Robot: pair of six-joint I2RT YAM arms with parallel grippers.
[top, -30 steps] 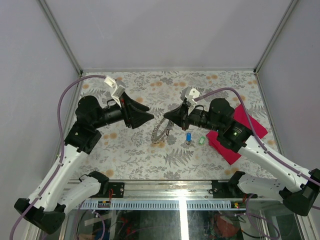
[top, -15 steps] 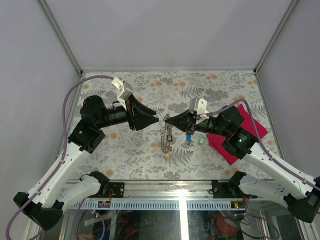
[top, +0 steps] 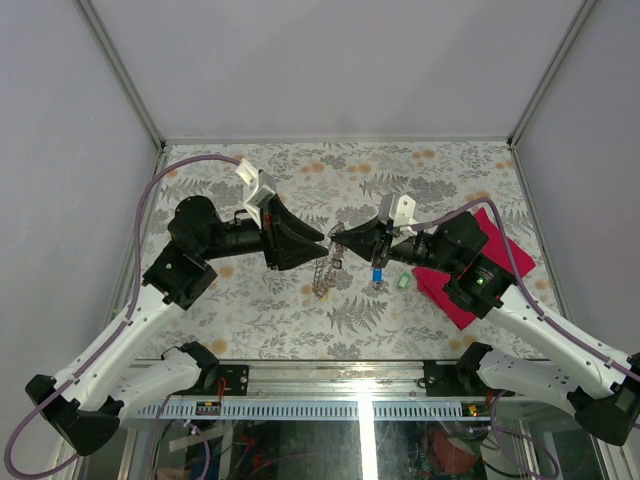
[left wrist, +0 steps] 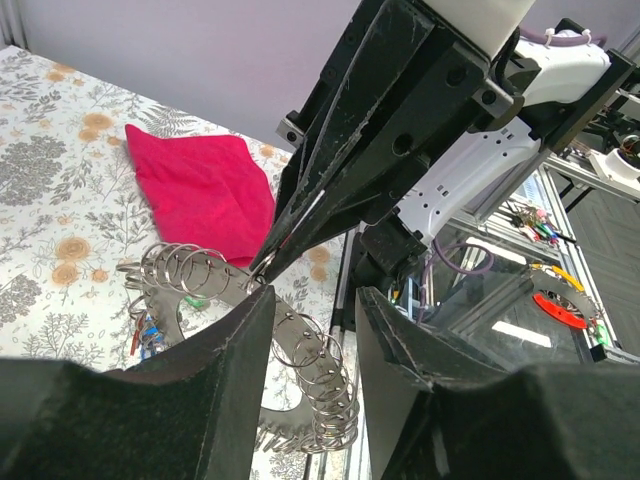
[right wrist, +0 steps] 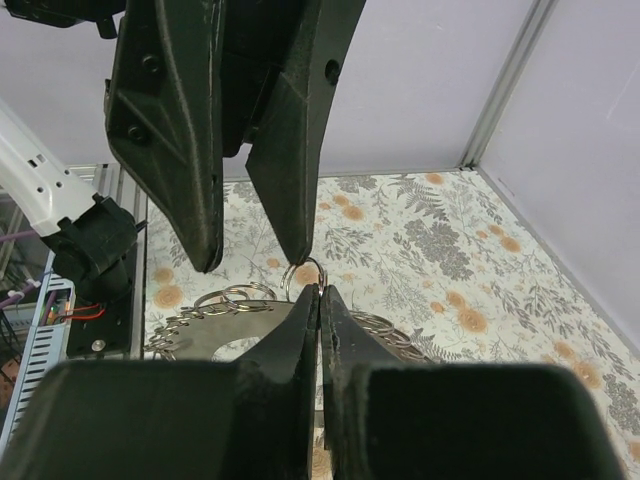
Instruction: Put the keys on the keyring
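Right tool (right wrist: 320,290) clenched on keyring (right wrist: 235,328) rim; left tool (right wrist: 252,263) parted, just short of same spot.

Between left hand (top: 320,241) and right hand (top: 334,241), the keyring (top: 323,272); 2 keys (top: 377,274) beside it, cloth (top: 450,300) farther right.

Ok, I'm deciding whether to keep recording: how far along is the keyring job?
Done: right gripper pinches the keyring by one small ring. In hand: left gripper, open, at that ring. Left: blue key and green key lie loose on the table, neither threaded.
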